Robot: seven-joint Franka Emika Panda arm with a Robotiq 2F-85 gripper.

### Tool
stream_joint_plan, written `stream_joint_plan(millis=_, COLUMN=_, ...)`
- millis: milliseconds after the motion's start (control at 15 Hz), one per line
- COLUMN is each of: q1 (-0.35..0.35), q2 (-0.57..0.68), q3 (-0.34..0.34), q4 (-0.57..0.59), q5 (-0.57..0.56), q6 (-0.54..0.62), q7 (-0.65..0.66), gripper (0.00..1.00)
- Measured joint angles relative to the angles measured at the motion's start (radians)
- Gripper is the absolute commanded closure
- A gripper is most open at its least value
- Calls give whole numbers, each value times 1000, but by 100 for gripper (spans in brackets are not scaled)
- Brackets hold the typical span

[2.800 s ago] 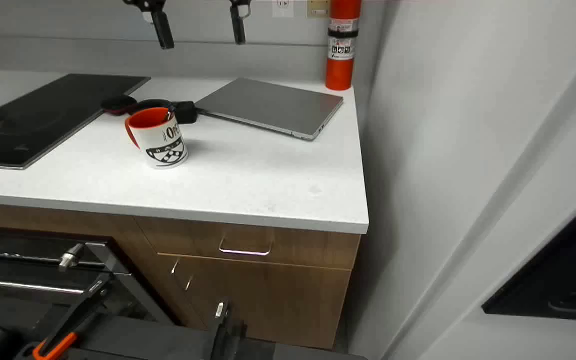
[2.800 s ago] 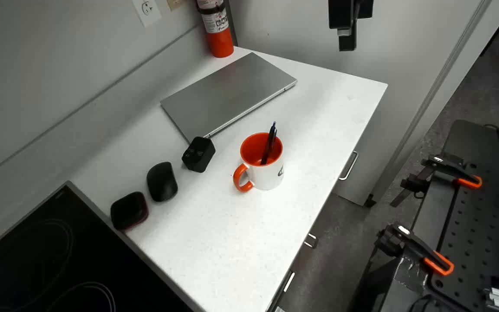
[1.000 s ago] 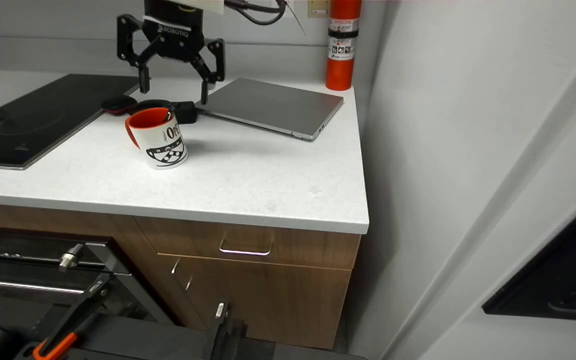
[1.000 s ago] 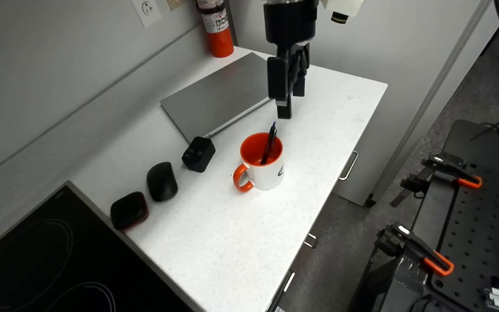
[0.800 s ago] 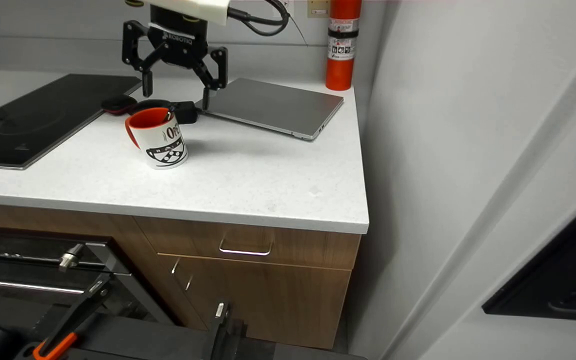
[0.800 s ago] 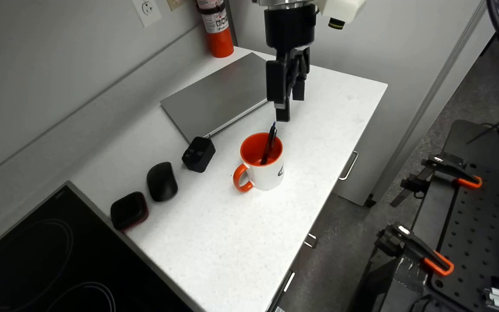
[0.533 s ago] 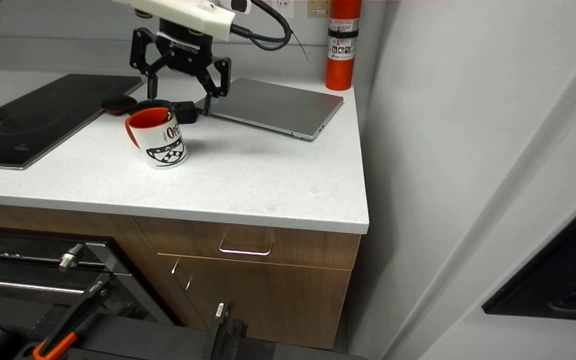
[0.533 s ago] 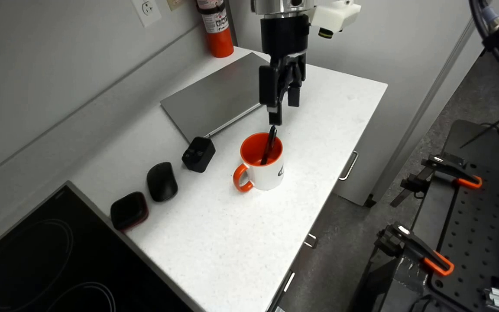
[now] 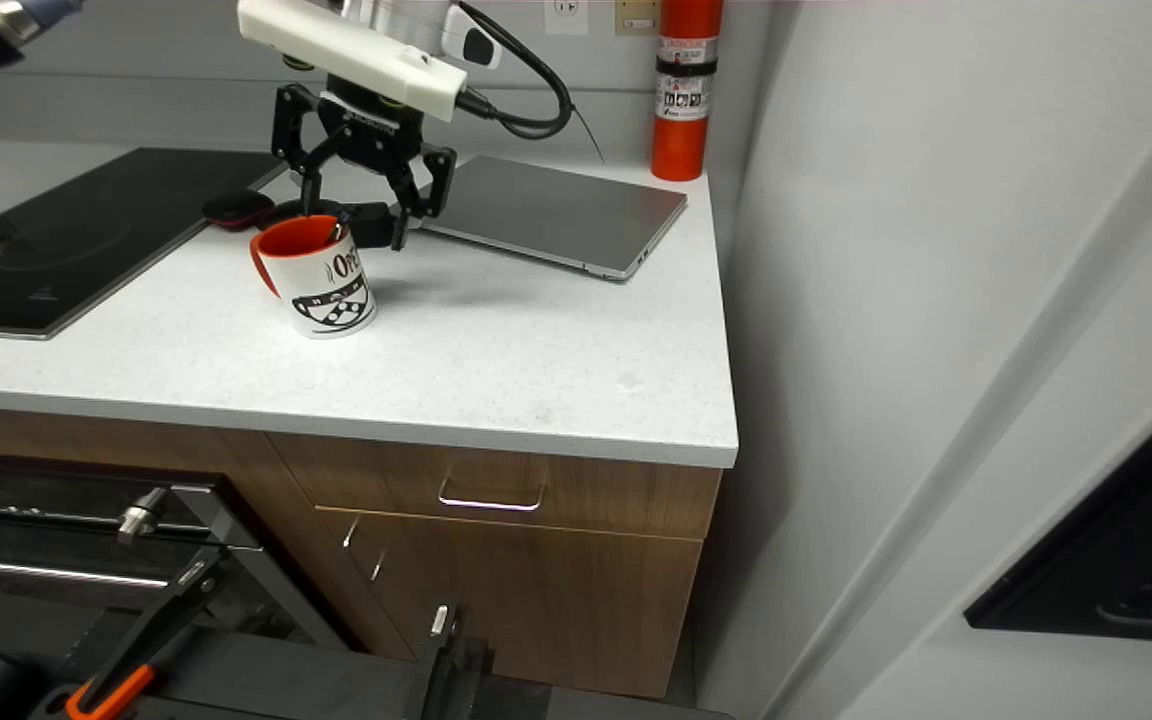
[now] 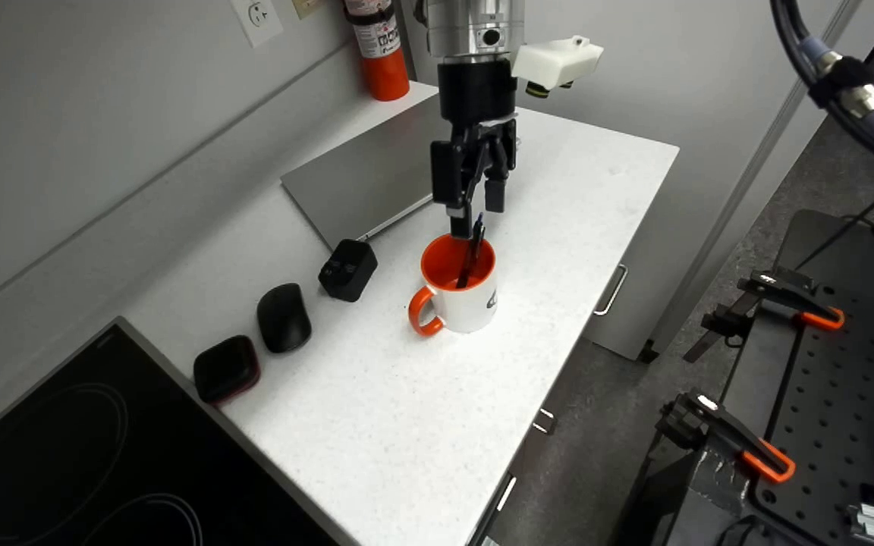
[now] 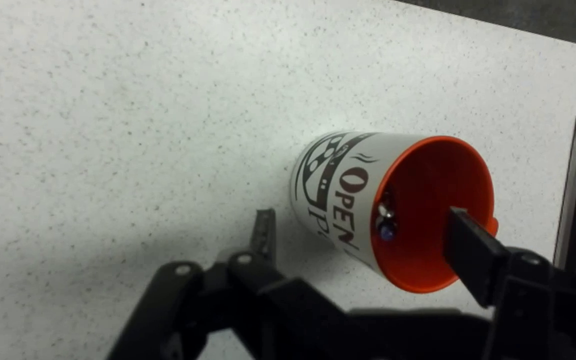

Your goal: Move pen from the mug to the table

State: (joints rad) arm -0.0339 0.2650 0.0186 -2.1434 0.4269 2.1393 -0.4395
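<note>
White countertop (image 10: pixel 407 425) is both support and drop target; the strip along its front edge looks the easiest landing spot. Laptop (image 9: pixel 546 215) lies closed at the back, so likely out of the way. Robotiq gripper (image 9: pixel 354 222) hangs over the mug (image 9: pixel 314 275), spread wide, nothing gripped: one fingertip over the mouth, its partner outside the wall. I read that as a straddle to bracket one side of the rim. Mug stands upright and fits loosely, so the dark pen (image 10: pixel 471 254) tilts inside it, leaning on the wall opposite the handle, top end above the rim. That end is the bit to pinch; too low and closing could catch the wall. Views: wrist has no laptop but shows the jaw gap best; in an exterior view the fingers (image 10: pixel 460 227) look closer together, foreshortened, yet that angle shows the pen's shaft running down inside. In an exterior view only the pen's end (image 9: pixel 339 230) shows at the rim. Wrist sees it end-on: blue tip (image 11: pixel 387 231) plus a shiny bit, can't tell if clip or second pen. No view settles if the inner fingertip is below the rim.
</note>
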Motion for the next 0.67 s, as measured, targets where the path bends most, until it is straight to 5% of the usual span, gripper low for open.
stream_joint_plan(millis=467, q1=-7, q2=-9, q3=26, q4=-11, q5=2, q6=-12, q7=0, gripper=97)
stream_joint_plan(millis=667, q1=-7, q2=-41, q3=29, q4=-29, q5=2, q6=-18, q7=0, gripper=97)
